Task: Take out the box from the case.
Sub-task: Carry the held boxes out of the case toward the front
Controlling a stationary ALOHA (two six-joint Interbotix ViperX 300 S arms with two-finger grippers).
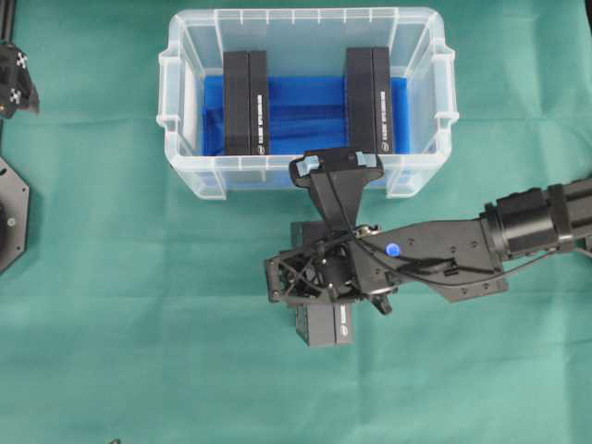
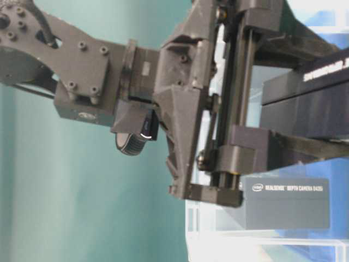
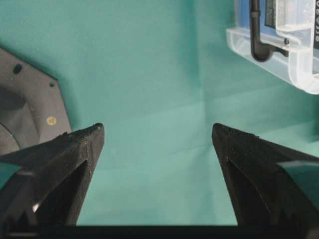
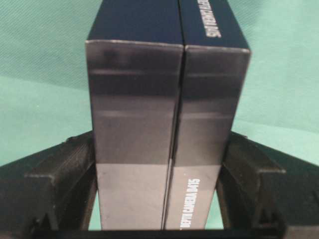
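Note:
The case [image 1: 190, 171], a clear plastic bin with a blue floor, stands at the back of the green cloth. Two black boxes stand upright inside it, one at the left [image 1: 246, 102] and one at the right [image 1: 369, 99]. Another black box [image 1: 326, 326] is outside the case, in front of its near wall. My right gripper [image 4: 162, 137] is shut on this box [image 4: 149, 99], with one finger pressed on each side. My left gripper [image 3: 158, 132] hangs open over bare cloth, far left of the case, with nothing between its fingers.
A black octagonal base plate [image 1: 9, 217] lies at the left edge, also seen in the left wrist view [image 3: 25, 109]. The right arm [image 1: 518, 227] reaches in from the right. A corner of the case [image 3: 279, 55] shows past the left gripper.

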